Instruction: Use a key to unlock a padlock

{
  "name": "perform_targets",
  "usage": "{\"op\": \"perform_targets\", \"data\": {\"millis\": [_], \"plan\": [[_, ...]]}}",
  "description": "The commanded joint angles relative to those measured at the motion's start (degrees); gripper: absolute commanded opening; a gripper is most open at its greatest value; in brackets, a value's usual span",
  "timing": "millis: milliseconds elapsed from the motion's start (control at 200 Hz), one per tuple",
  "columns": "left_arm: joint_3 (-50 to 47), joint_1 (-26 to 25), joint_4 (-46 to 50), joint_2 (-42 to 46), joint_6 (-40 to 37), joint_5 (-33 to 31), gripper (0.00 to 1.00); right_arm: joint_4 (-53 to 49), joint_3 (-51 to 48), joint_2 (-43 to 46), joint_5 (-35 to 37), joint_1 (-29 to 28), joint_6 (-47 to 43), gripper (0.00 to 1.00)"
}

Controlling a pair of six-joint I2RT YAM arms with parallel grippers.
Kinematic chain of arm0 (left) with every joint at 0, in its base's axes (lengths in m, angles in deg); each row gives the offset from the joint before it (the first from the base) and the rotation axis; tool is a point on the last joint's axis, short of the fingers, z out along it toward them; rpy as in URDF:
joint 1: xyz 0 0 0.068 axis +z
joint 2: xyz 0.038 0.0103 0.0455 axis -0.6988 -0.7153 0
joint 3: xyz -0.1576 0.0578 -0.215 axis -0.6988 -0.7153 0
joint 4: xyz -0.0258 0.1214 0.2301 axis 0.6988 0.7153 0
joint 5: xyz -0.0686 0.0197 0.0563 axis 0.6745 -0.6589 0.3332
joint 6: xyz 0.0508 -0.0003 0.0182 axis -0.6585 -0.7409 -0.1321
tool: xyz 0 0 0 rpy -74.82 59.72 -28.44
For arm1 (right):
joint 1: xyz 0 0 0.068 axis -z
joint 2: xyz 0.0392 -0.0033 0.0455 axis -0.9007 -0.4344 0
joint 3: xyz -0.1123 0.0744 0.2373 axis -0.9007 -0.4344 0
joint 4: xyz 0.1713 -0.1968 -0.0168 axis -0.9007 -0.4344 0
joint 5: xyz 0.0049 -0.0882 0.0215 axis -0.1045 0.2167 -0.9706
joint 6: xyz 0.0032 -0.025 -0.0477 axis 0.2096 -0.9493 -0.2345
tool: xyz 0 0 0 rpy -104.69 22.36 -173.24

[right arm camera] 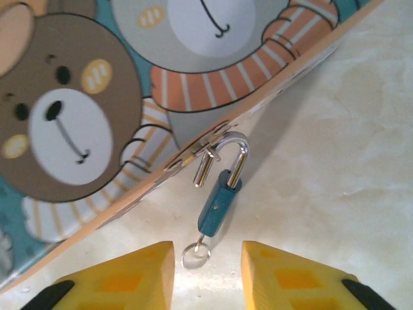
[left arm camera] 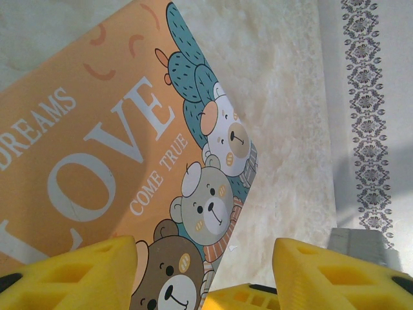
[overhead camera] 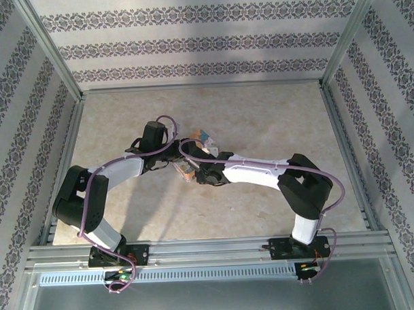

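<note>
The padlock (right arm camera: 218, 202) is a small dark-blue body hanging by its silvery shackle (right arm camera: 231, 145) from the hasp on the edge of the bear-print "LOVE" box (right arm camera: 97, 97). One shackle leg stands free of the body. The key (right arm camera: 195, 253) sticks out of the lock's lower end, its thin ring resting on the table. My right gripper (right arm camera: 208, 271) is open, its yellow fingers either side of the key ring and not touching it. My left gripper (left arm camera: 206, 271) is open over the box's (left arm camera: 97, 148) bear corner, its left finger (left arm camera: 77, 274) in front of the orange face.
In the top view both arms meet at the middle of the beige table (overhead camera: 274, 118), over the box (overhead camera: 205, 137). Patterned walls and metal rails (overhead camera: 342, 133) close in the table on three sides.
</note>
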Motion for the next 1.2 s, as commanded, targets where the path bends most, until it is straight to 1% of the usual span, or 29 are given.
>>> {"op": "perform_targets", "data": {"millis": [0, 155, 235, 315, 360, 425, 475, 500, 565, 635, 700, 825, 934, 1119, 1194], "plan": [[-1.3, -0.1, 2.9, -1.2, 0.0, -1.7, 0.58, 2.0, -2.0, 3.3, -0.9, -0.9, -0.1, 0.39], [-1.3, -0.1, 3.0, -1.2, 0.0, -1.6, 0.58, 2.2, -3.7, 7.0, 0.6, -0.9, -2.3, 0.48], [-1.2, -0.1, 3.1, -1.0, -0.2, -1.4, 0.58, 3.5, -5.7, 10.5, 1.5, -0.5, -6.5, 0.57], [-0.9, -0.1, 3.7, -1.0, -0.7, -1.3, 0.58, 7.2, -9.0, 14.2, -1.2, 0.9, -11.1, 0.63], [-0.9, 0.0, 4.0, -1.0, -0.9, -1.3, 0.59, 11.0, -11.8, 16.2, -5.9, 2.7, -13.4, 0.66], [-0.9, 0.0, 4.2, -1.0, -0.9, -1.3, 0.59, 16.7, -15.9, 18.8, -14.2, 6.3, -14.0, 0.66], [-0.9, 0.0, 4.3, -1.0, -1.0, -1.3, 0.58, 23.4, -20.1, 21.0, -21.8, 9.5, -14.8, 0.66], [-0.9, 0.0, 4.4, -0.9, -1.1, -1.3, 0.58, 25.3, -21.3, 21.7, -23.5, 10.6, -14.5, 0.66], [-0.9, 0.0, 4.6, -0.9, -1.2, -1.3, 0.58, 31.2, -25.2, 23.1, -30.9, 14.0, -14.6, 0.66], [-1.0, 0.0, 4.7, -0.7, -1.2, -1.3, 0.58, 35.7, -28.2, 24.0, -35.7, 17.1, -14.3, 0.68], [-0.9, 0.0, 5.0, -0.7, -1.4, -1.4, 0.59, 39.8, -30.8, 24.3, -38.6, 19.8, -13.5, 0.69], [-0.9, 0.0, 5.3, -0.8, -1.6, -1.5, 0.58, 51.8, -35.6, 21.9, -46.3, 24.1, -10.1, 0.68], [-1.0, 0.0, 5.4, -0.8, -1.6, -1.8, 0.58, 59.8, -37.4, 17.9, -49.2, 25.6, -7.1, 0.64], [-1.0, 0.0, 5.6, -0.7, -1.6, -1.8, 0.58, 70.8, -38.0, 10.2, -50.1, 25.7, -2.5, 0.55], [-0.9, 0.0, 5.7, -0.7, -1.5, -1.8, 0.58, 73.2, -37.7, 7.4, -50.0, 25.7, -1.6, 0.52]]}}
